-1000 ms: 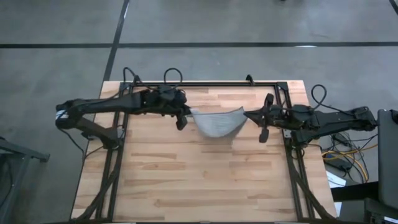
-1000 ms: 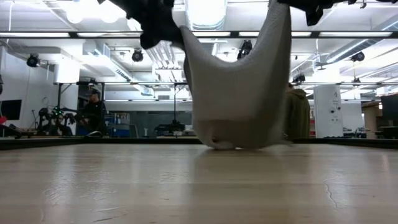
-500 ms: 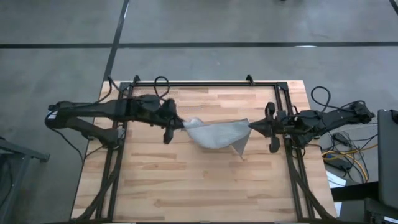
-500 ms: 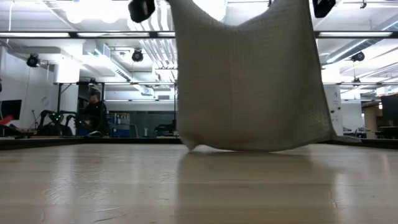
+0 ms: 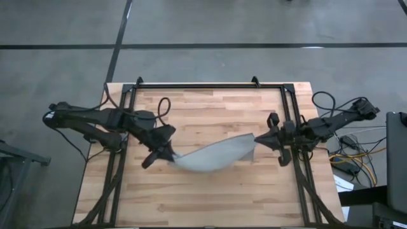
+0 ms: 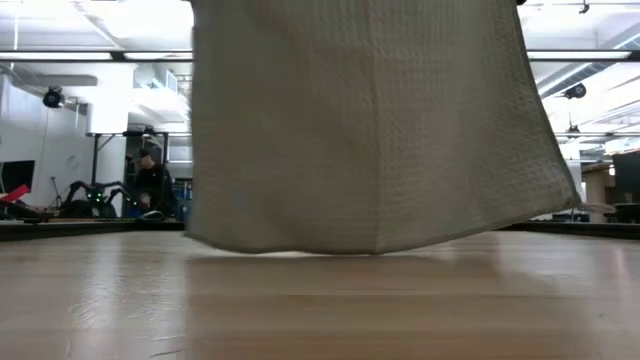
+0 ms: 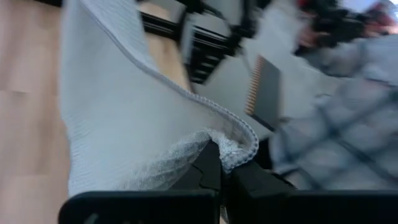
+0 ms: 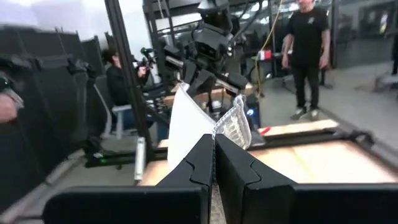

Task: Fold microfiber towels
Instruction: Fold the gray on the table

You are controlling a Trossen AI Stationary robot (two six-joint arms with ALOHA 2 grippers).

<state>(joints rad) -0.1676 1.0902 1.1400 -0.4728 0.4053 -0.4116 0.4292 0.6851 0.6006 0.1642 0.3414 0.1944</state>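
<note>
Hanging between left gripper (image 5: 170, 156) and right gripper (image 5: 256, 137), towel (image 5: 213, 154) sags.

We count one grey-blue towel (image 5: 213, 156), hanging as a single cloth between two dark robot arms. We count two grippers: the left gripper (image 5: 170, 155) pinched on one corner, the right gripper (image 5: 257, 139) pinched on another. There is one wooden table (image 5: 210, 197) with one black frame (image 5: 210, 86) along its edges. In the room beyond we see several people, among them one seated by a stand (image 8: 121, 78), one standing in dark clothes (image 8: 307, 46), and one far off (image 6: 150, 180).
</note>
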